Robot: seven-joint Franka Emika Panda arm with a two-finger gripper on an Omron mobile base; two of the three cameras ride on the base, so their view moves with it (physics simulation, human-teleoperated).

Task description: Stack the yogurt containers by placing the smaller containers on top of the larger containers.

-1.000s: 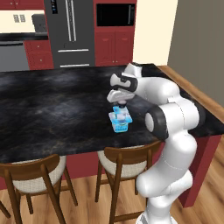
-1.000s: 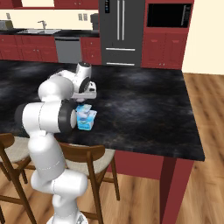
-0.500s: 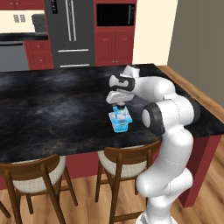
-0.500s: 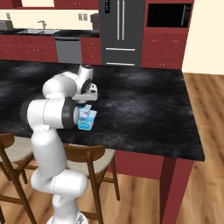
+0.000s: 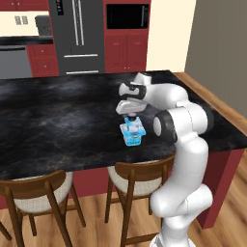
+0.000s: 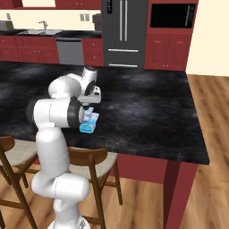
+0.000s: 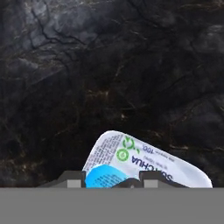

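The larger yogurt tub (image 5: 133, 137) stands on the black island counter (image 5: 58, 120) near its front edge, also visible as a light-blue block (image 6: 89, 124). The smaller yogurt cup (image 5: 131, 123) sits right over the tub's lid, between the fingers of my gripper (image 5: 130, 118), which points straight down and is open around it. In the hand view the tub's white printed lid (image 7: 144, 159) lies just beyond the gripper (image 7: 113, 179), and the blue top of the small cup (image 7: 107, 178) shows between the two fingertips (image 7: 72, 178). Whether the cup's base touches the lid is hidden.
Two wooden bar stools (image 5: 140, 176) (image 5: 34, 193) stand under the counter's front edge. A steel fridge (image 5: 77, 34) and red cabinets (image 5: 128, 50) line the far wall. Dark marbled counter spreads left of and behind the tub.
The hand has stayed over the tub with the small cup between its fingers. The arm's elbow has swung a little towards the hand.
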